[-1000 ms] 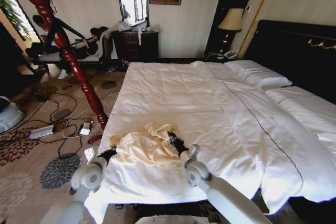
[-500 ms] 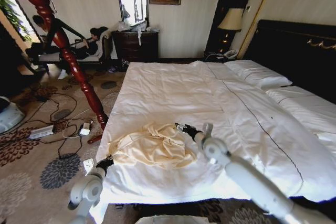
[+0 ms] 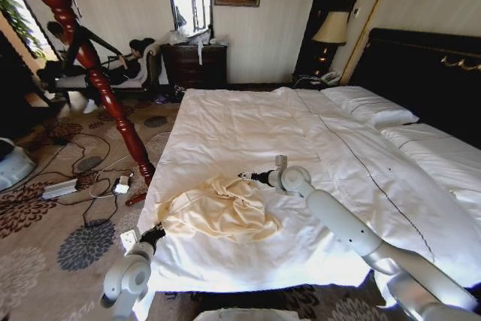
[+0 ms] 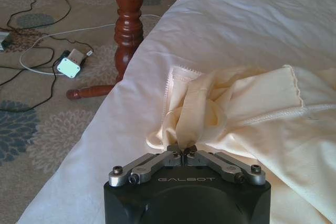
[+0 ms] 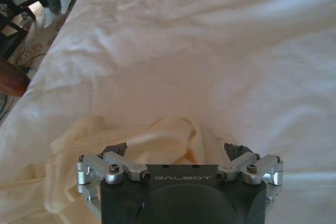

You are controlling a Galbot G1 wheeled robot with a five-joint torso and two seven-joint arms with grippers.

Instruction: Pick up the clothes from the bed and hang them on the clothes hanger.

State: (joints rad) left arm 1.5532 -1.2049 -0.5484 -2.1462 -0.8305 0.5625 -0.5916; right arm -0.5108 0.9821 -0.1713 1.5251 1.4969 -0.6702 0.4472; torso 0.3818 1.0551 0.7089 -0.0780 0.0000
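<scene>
- A wide bed (image 3: pixel 248 125) with a white duvet runs away from the robot toward the far wall, and a dark headboard (image 3: pixel 428 73) stands along its right side.
- The shirt (image 3: pixel 218 210), pale cream-yellow, lies crumpled on the near left part of the bed, close to the bed's left edge.
- The heap's long axis runs roughly across the bed, left to right. One folded end reaches toward the bed's left edge, and a raised fold points toward the far side.
- The left tool (image 4: pixel 182 153) sits low at the bed's near left edge. Its fingers are pressed together on a pinch of the shirt's fabric, which rises in a bunched fold just beyond the fingertips.
- The right tool (image 3: pixel 245 177) reaches in from the right, pointing left across the bed, just beyond the far edge of the shirt. Its fingers (image 5: pixel 116 148) are spread wide apart and hold nothing.
- On the patterned carpet (image 3: pixel 45 208) left of the bed stands a red turned-wood post (image 3: pixel 98 80), with cables (image 3: pixel 83 178) lying around its foot.
</scene>
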